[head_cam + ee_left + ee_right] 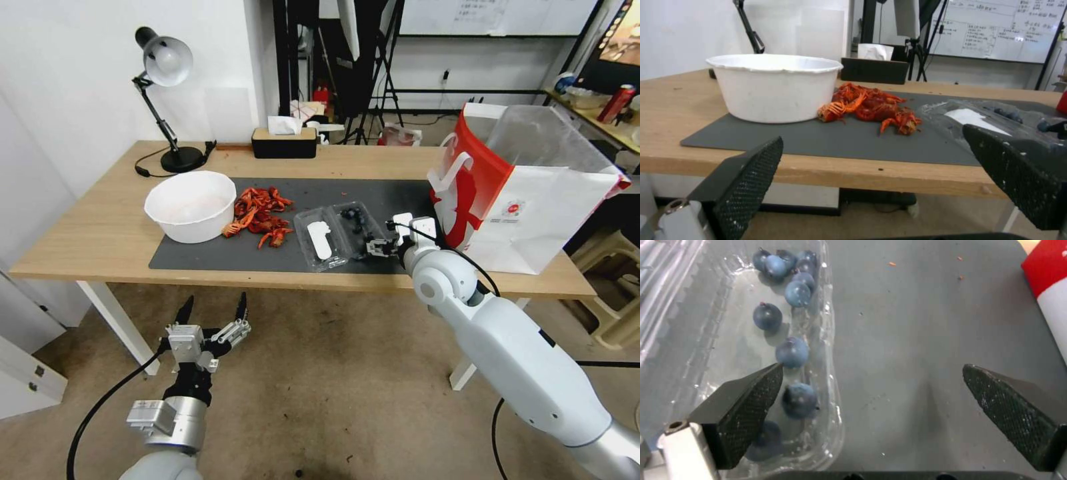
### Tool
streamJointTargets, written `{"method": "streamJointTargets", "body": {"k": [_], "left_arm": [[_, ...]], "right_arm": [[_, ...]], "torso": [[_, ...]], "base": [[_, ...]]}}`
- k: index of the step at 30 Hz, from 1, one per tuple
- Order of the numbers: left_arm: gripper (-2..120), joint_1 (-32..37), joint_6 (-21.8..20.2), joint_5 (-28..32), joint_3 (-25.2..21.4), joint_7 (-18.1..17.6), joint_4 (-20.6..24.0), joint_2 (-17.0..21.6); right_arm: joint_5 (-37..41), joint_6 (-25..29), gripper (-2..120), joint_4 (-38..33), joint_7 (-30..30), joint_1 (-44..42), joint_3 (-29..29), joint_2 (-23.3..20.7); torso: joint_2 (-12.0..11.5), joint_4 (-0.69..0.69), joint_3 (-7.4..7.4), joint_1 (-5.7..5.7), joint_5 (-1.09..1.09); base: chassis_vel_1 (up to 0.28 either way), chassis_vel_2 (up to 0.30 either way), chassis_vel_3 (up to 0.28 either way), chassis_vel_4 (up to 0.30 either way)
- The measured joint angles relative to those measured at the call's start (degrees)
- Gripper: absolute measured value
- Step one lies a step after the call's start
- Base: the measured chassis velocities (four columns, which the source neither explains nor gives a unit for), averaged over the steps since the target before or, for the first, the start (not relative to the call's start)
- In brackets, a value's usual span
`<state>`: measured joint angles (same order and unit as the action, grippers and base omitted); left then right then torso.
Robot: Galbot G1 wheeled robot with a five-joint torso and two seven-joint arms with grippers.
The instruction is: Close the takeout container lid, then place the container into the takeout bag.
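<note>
The small clear plastic hinged clamshell takeout container (357,228) lies flat and wide open on the dark grey rubber mat (200,253), near the front edge of the light wooden table (87,233), its tray half holding dark blue blueberries (792,351) strung along one side. Its lid (321,239), the clear hinged half with a white oblong label, lies folded back on the mat on the side toward the pile of red crayfish (261,217), which sits between the lid and the round white plastic bowl (191,205). The right gripper (381,247) is down at the container's near right corner with its 2 black textured fingers spread wide and holding nothing; in the right wrist view 1 finger (744,413) hangs over the tray's berry-filled edge and the other over bare mat beside the tray. The large red-and-white paper takeout bag (527,213), with white handles and a clear plastic liner standing up out of its mouth, stands upright at the right end of the table, just beside the right gripper. The left gripper (212,312) hangs in front of the table's edge, over the floor, fingers parted and empty, pointed toward the bowl. A black desk lamp (163,100) and a black tissue box (284,141) stand along the table's far edge.
</note>
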<state>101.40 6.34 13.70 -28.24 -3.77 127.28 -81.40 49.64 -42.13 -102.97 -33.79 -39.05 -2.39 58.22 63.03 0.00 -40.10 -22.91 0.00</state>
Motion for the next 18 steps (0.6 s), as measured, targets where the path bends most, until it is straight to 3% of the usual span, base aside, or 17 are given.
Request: {"method": "streamJointTargets", "body": {"k": [18], "left_arm": [[100,0.13,0.66,-0.26,0.14,-0.19,0.09,0.15]], "right_arm": [[1.40,0.01,100,-1.03,-3.05,-1.28,0.92,-0.36]], "torso": [[0.00,0.00,0.00,-0.01,0.00]], "base": [[0.000,0.000,0.000,0.000]]}}
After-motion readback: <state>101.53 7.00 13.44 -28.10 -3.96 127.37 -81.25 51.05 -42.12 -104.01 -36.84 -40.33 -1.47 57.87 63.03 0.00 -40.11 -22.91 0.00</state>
